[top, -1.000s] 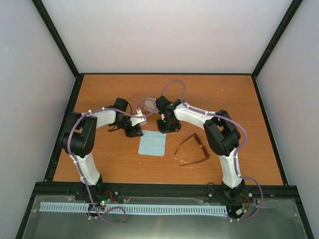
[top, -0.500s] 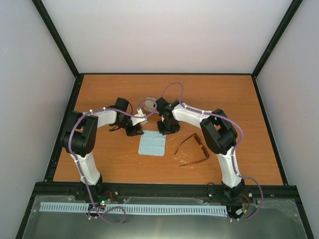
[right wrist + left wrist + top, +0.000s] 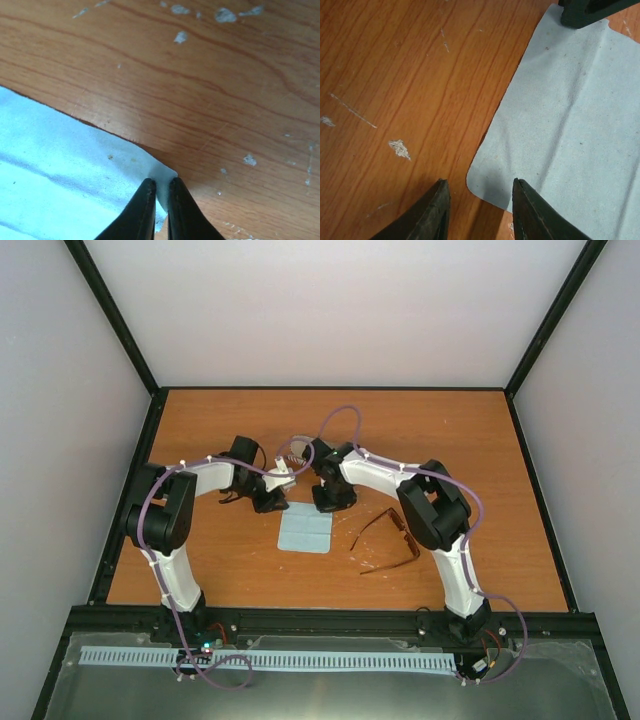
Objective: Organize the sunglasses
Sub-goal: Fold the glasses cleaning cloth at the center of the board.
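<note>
The sunglasses (image 3: 388, 539), thin reddish-brown frame with temple arms spread, lie on the table right of centre, untouched. A light blue cloth (image 3: 306, 529) lies flat at the table's middle. My right gripper (image 3: 161, 187) is shut on the cloth's far right corner (image 3: 162, 175); it shows in the top view (image 3: 330, 500). My left gripper (image 3: 479, 192) is open, its jaws either side of the cloth's far left corner (image 3: 485, 182), low over the table; it shows in the top view (image 3: 268, 503). The right gripper's tip (image 3: 585, 12) shows at the top of the left wrist view.
A tan striped case (image 3: 296, 452) lies behind the two grippers, mostly hidden by the arms. Bare wooden table (image 3: 200, 560) surrounds the cloth. Black frame rails (image 3: 330, 618) edge the table.
The right arm has shifted a little to the left, carrying its gripper along the cloth's far edge. The left arm, cloth and sunglasses have stayed in place.
</note>
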`<state>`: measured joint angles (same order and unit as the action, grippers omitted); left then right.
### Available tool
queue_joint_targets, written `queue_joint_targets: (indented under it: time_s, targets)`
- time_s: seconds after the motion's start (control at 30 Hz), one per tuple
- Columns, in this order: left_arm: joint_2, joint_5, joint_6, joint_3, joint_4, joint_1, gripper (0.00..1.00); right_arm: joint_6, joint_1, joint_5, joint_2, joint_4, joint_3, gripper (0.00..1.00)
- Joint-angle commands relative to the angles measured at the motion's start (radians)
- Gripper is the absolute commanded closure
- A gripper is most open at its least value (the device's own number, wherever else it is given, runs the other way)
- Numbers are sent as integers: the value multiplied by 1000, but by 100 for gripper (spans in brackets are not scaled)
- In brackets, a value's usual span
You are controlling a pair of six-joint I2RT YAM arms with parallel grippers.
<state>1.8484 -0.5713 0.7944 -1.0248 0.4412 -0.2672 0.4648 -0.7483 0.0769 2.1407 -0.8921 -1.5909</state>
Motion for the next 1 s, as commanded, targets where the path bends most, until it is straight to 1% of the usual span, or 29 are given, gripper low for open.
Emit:
queue_joint_targets:
  time_s: [0.0, 0.07, 0.17, 0.27, 0.43, 0.5, 0.8, 0.97]
  targets:
    - [2, -10, -7, 11, -18, -13, 64, 16, -24, -17, 55, -21, 4, 94]
    - [0, -11, -9, 15, -20, -14, 64, 19, -27, -26, 57, -24, 6, 97]
    - [-1, -12, -12, 21, -23, -17, 65, 24, -28, -53, 55, -27, 14, 97]
    - [-2, -10, -17, 26, -32, -21, 70, 29, -28, -77, 43, -30, 15, 97]
    - [20, -5, -27, 22, -48, -31, 71, 28, -27, -80, 41, -26, 11, 97]
    - [27, -5, -27, 22, -51, -37, 75, 27, -27, -77, 40, -27, 10, 97]
    - [20, 29, -20, 58, -67, -44, 99, 31, -26, -79, 26, -16, 22, 97]
    - [-43, 31, -29, 76, -73, -44, 99, 36, -26, -93, -3, 4, 39, 97]
